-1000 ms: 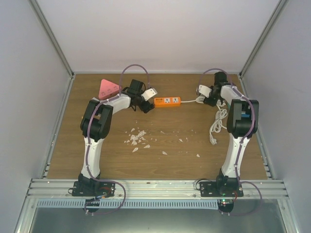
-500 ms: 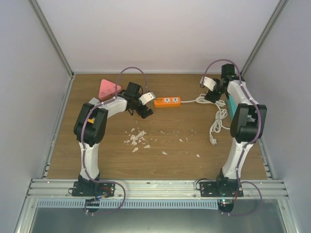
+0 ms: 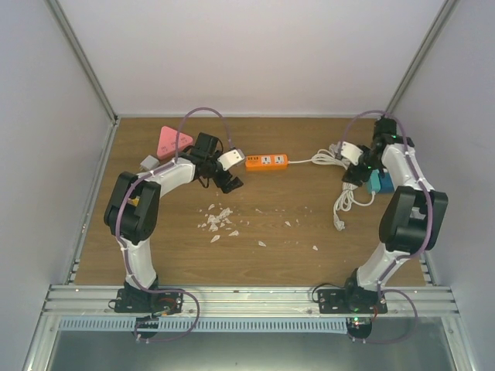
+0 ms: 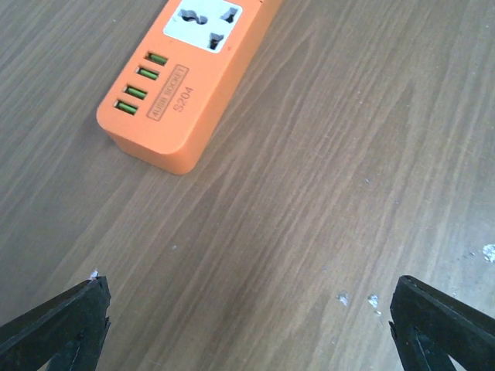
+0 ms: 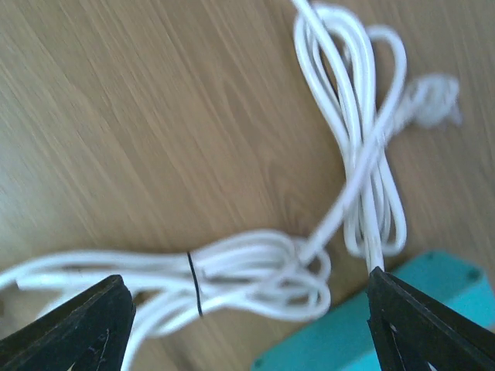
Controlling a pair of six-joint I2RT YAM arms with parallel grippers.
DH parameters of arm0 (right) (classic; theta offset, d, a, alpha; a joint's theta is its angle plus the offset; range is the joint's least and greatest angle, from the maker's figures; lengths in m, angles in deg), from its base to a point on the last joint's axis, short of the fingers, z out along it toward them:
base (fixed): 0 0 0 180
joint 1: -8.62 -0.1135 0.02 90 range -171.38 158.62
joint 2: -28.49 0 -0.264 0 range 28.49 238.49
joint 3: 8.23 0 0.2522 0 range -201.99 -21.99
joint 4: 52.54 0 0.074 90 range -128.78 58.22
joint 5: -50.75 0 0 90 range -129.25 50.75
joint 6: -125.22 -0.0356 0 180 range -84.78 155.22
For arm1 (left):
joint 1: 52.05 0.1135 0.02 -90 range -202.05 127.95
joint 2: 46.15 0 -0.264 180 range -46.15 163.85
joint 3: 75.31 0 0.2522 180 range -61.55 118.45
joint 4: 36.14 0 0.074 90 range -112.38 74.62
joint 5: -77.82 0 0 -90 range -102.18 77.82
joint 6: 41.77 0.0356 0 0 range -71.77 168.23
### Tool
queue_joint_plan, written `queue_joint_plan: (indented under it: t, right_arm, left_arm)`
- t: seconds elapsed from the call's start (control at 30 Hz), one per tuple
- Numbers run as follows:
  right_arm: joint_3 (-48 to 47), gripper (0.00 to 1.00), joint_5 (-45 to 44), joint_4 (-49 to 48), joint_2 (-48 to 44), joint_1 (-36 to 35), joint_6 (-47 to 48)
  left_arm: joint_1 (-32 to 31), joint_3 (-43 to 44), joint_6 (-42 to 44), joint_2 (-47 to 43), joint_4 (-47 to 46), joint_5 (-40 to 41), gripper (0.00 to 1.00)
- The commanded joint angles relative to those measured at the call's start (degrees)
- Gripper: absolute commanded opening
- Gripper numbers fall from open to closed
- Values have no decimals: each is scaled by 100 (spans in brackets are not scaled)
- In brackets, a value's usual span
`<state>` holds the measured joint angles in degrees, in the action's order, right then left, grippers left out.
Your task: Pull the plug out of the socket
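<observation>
The orange socket strip point(image 3: 267, 161) lies at the back middle of the table. Its near end point(image 4: 186, 85) fills the top of the left wrist view, and the one socket showing there is empty. A white cord point(image 3: 321, 158) runs from its right end to a loose coil point(image 3: 348, 195) that ends in a white plug point(image 3: 339, 224). My left gripper point(image 3: 227, 180) hovers just left of and nearer than the strip, open point(image 4: 249, 309), over bare wood. The right gripper point(image 3: 354, 174) is open point(image 5: 246, 301) above the cord bundle point(image 5: 255, 270), holding nothing.
A teal block point(image 3: 377, 182) sits beside the coil by the right wall, also at the bottom of the right wrist view point(image 5: 433, 309). A pink triangle point(image 3: 172, 141) and a small grey object point(image 3: 148, 162) lie back left. White crumbs point(image 3: 218, 220) are scattered mid-table.
Both grippers opened wider. The left backed a little away from the strip's left end. The right swung right and nearer, from the strip's cord end to over the coil.
</observation>
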<state>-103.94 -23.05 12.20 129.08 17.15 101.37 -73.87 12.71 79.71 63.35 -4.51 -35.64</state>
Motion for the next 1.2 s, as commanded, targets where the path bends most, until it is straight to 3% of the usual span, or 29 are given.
queue_joint_plan:
  t: [0.0,0.27,0.73,1.17]
  right_arm:
    - [29,83,-100,270,-166,636,193]
    - [511,78,-240,347,-172,1052,441]
    - [1067,70,-104,454,240,1059,558]
    - [1967,23,-166,438,-25,935,606]
  left_arm:
    - [-24,-178,46,-302,-10,-243,99]
    - [-24,-176,40,-314,6,-256,99]
    - [-9,-172,-17,-338,47,-306,99]
    - [-8,-79,-116,-376,154,-477,99]
